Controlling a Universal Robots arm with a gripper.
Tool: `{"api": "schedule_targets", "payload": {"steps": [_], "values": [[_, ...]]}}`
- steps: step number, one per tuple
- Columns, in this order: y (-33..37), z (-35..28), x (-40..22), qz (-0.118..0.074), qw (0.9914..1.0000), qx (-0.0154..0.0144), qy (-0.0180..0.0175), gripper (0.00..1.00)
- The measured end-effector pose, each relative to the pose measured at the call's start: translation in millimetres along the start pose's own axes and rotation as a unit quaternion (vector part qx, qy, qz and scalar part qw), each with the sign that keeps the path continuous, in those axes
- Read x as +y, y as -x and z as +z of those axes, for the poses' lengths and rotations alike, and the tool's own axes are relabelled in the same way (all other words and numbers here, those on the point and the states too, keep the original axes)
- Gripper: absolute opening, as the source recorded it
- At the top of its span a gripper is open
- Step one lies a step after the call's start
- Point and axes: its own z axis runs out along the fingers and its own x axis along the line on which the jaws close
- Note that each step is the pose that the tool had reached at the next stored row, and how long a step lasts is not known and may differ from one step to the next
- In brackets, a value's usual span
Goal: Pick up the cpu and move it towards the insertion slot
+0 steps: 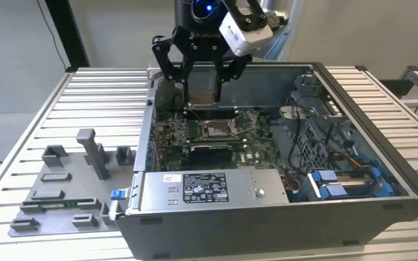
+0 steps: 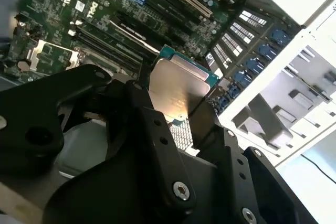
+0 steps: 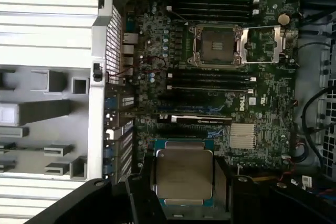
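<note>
While the gripper (image 1: 202, 81) hangs above the open computer case (image 1: 354, 209) in the exterior view, its black jaws are closed partway on the cpu (image 1: 202, 91), one finger on each side, chip held flat in the air. One arm, one gripper, one cpu.

Exterior view: cpu is over the rear part of the green motherboard (image 1: 256, 155), just behind the insertion slot (image 1: 216, 129) and not touching it. Slot is open, silver frame around a dark centre. A grey plastic tray (image 1: 63, 209) lies on the slatted metal worktop (image 1: 93, 103) on the exterior view's left of the case, with a long green memory stick (image 1: 60, 204) in one recess and several upright grey posts. Silver power supply (image 1: 209, 187) with a label sits at the case's near edge; blue drive brackets (image 1: 347, 185) are on the exterior view's right.

First wrist view gives the cpu (image 3: 184, 173) top down, silvery lid with teal rim, between the dark fingers (image 3: 142, 192), and the insertion slot (image 3: 218, 45) well apart from it across the board, load plate swung open beside it. Four dark memory slots run on each side of the slot. One finned heatsink (image 3: 243, 136) sits near the chip.

Second wrist view shows the cpu (image 2: 178, 90) tilted, gripped at its edges, and the insertion slot (image 2: 47, 56) off to one side.
</note>
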Motion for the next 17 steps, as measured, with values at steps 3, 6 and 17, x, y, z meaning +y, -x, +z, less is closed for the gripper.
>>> {"api": "schedule_targets", "payload": {"steps": [3,6,17], "values": [[10.8,-0.1,0.1,0.000,1.00000,0.0000,0.0000,0.00],[20.3,-0.2,0.1,0.000,1.00000,0.0000,-0.0001,0.00],[36.6,-0.2,-0.1,0.000,1.00000,0.0000,0.0000,0.00]]}}
